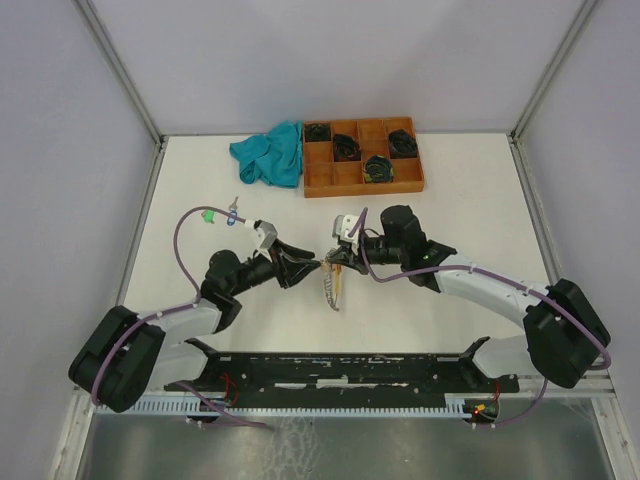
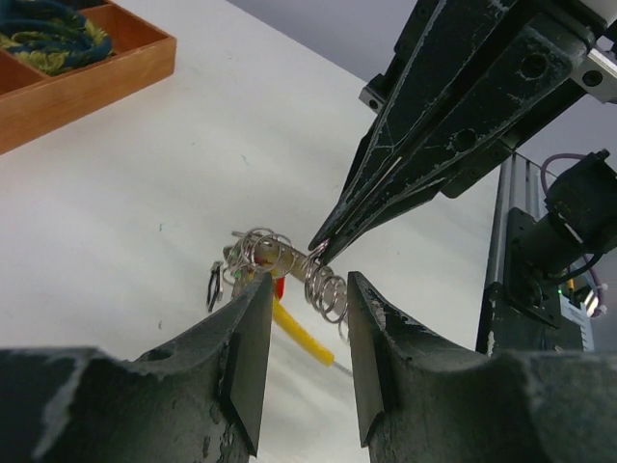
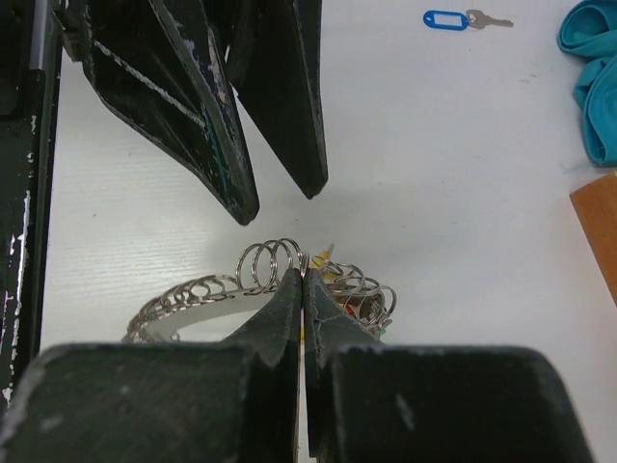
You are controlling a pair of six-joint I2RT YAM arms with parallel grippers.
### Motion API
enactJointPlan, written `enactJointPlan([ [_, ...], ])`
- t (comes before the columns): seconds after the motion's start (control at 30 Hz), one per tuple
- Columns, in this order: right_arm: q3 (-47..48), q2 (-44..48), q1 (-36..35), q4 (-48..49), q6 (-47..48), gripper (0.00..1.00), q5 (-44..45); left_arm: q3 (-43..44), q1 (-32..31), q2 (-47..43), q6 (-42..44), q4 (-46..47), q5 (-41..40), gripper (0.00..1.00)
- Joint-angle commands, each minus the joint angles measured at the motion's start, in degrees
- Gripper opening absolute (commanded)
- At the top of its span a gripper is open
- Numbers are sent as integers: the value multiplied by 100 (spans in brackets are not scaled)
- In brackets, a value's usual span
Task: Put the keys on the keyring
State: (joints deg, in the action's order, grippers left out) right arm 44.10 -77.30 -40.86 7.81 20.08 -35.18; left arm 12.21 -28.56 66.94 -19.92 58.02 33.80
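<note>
The keyring [image 1: 332, 287] hangs just above the table centre, a silvery loop strung with small split rings and a yellow segment [image 2: 307, 336]. My right gripper [image 3: 305, 275] is shut on it, its tips pinching a ring at the top of the loop. Several keys [image 3: 368, 301] with coloured tags bunch on the keyring beside those tips. My left gripper [image 2: 307, 282] faces it from the left, open, with nothing between its fingers [image 2: 253, 328]. A blue-tagged key [image 3: 445, 17] and a green-tagged key [image 1: 207, 215] lie loose on the table at the left.
An orange-brown tray [image 1: 360, 188] of black coiled bundles stands at the back, with a teal cloth [image 1: 268, 155] left of it. The two arms' fingertips nearly meet over the table centre.
</note>
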Motion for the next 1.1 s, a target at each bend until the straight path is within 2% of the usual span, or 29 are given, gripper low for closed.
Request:
enactJointPlan([
  [0.0, 5, 242, 9, 639, -87, 1, -225, 458, -155, 369, 3, 759, 426, 44],
  [0.23, -135, 453, 27, 769, -103, 1, -180, 720, -255, 776, 6, 620, 514, 45],
  [0.47, -205, 583, 88, 906, -263, 1, 124, 798, -761, 794, 307, 115, 702, 43],
  [0.6, -276, 656, 140, 1011, -373, 1, 369, 733, -929, 545, 437, -304, 506, 40],
  [0.77, -310, 689, 243, 1041, -522, 1, 668, 456, -1076, -180, 734, -865, 19, 40],
  [0.9, -328, 652, 269, 1229, -699, 1, 617, 373, -1301, -511, 1084, -977, 280, 42],
  [1.07, -365, 676, 328, 1371, -806, 1, 403, 337, -1519, -479, 1368, -932, 643, 42],
])
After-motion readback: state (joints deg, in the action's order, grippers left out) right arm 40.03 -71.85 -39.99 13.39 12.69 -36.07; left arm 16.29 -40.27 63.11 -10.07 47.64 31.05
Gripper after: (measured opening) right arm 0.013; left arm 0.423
